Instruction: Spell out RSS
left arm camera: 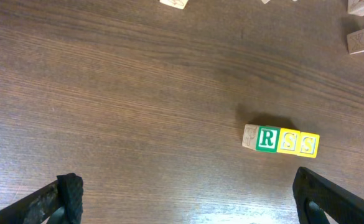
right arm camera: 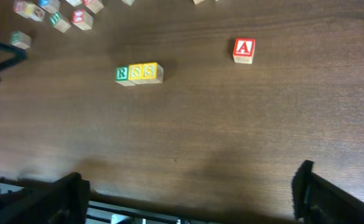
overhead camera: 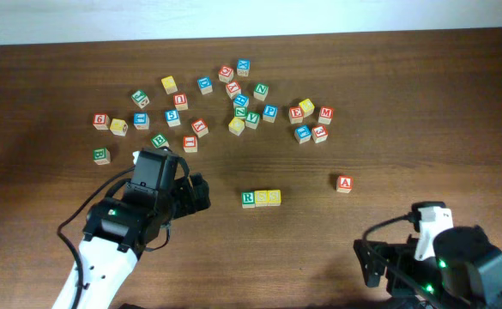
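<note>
A green R block and two yellow S blocks stand touching in a row at the table's middle, reading RSS. The row also shows in the left wrist view and the right wrist view. My left gripper is open and empty, to the left of the row and apart from it; its fingers frame bare wood in the left wrist view. My right gripper is open and empty near the table's front edge at the right, its fingers wide apart in the right wrist view.
A red A block lies alone to the right of the row, also in the right wrist view. Several loose letter blocks are scattered across the back of the table. The table's front edge runs under my right gripper.
</note>
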### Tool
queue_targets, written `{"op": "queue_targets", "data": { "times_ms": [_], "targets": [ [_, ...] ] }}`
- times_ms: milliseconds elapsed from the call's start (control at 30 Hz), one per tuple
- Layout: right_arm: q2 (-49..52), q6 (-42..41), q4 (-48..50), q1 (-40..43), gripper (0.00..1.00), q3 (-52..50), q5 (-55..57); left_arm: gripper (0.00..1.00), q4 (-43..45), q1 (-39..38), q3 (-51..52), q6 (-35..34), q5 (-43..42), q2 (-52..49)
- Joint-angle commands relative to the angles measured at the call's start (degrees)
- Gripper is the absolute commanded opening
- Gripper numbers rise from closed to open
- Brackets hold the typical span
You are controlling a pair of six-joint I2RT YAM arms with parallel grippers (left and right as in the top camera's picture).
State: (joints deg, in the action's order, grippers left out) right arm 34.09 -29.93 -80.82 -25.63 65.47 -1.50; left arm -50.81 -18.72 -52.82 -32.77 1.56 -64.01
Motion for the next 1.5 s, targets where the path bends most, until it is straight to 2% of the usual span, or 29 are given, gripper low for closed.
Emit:
{"op": "queue_targets", "data": {
  "times_ms": [0,533,667,800,867,967,1067,1200,1267,1467],
  "targets": [
    [-2.19,-0.15,-0.02,-0.35,0.98,0.31,0.87,1.0,0.11,0.15,-0.26,0.04,0.83,-0.15],
    [-2.29,-0.15,-0.02,-0.02,0.98,0.31,0.9,0.99,0.11,0.15,-0.26,0.04,0.83,-0.15],
    [-3.58,-0.15,-0.02,6.01,0.98,0.31,0.9,0.99,0.11,0.15,-0.26,0.04,0.83,-0.15],
    [-8.9,0.96,-0.92,19.61,0.98,0.22,3.41,0.99,0.11,0.15,-0.26,0.04,0.83,-0.15],
    [-11.85,1.9,4.28,25.62,0.98,-2.21,5.18,0.99,0.11,0.15,-0.26,0.04,0.83,-0.15],
    [-17.18,7.52,15.67,29.2,0.98,-11.13,4.57,1.0,0.11,0.15,-0.26,0.04,0.83,-0.15],
    [-24.83,14.25,34.58,29.0,0.98,-26.84,-0.57,0.99,0.11,0.15,-0.26,0.04,0.83,-0.15],
    [-31.04,14.73,51.17,24.9,0.98,-43.08,-2.82,0.99,0.11,0.15,-0.26,0.04,0.83,-0.15],
    [-33.24,15.13,55.78,23.56,0.98,-48.24,-2.86,0.99,0.11,0.15,-0.26,0.04,0.83,-0.15],
    [-33.9,25.42,62.95,22.47,0.98,-55.12,-3.02,0.99,0.11,0.15,-0.26,0.04,0.83,-0.15]
  ]
}}
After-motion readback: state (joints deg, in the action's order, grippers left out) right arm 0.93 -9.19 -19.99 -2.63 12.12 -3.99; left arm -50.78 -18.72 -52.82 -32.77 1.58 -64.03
